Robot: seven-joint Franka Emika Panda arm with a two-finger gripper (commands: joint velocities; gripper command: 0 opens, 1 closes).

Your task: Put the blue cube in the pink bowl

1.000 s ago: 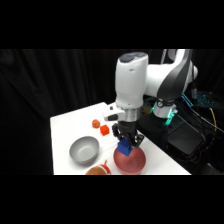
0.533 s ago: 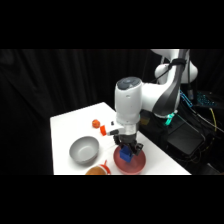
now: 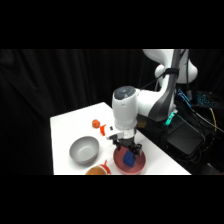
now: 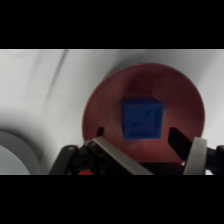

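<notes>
A dark, nearly black background fills the room behind the white bench (image 3: 75, 130), whose top is smooth and matt and reaches from the middle left of the side view down to the lower edge. At the right of that view stand dark pieces of equipment with some coloured cables; no writing or label can be read anywhere. The white arm, with rounded glossy shells, comes from the upper right and bends down to the lower middle of the frame, where the gripper (image 3: 130, 151) hangs just over the pink bowl (image 3: 141, 165). This bowl is wide and round, with a smooth salmon-pink inside. The blue cube (image 3: 129, 158) lies inside it, on the bottom; in the wrist view the blue cube (image 4: 142, 118) shows as a solid dark-blue block with sharp edges, near the middle of the pink bowl (image 4: 185, 95). The fingers (image 4: 192, 150) are spread wide, one at each side below the cube in the wrist view, and they do not touch it. To the left of the pink bowl in the side view stands a grey bowl (image 3: 83, 149), round and smooth, and at the lower edge an orange bowl (image 3: 98, 171) shows only in part. Two small orange-red things (image 3: 96, 123) lie further back on the bench; their shape I cannot tell.
</notes>
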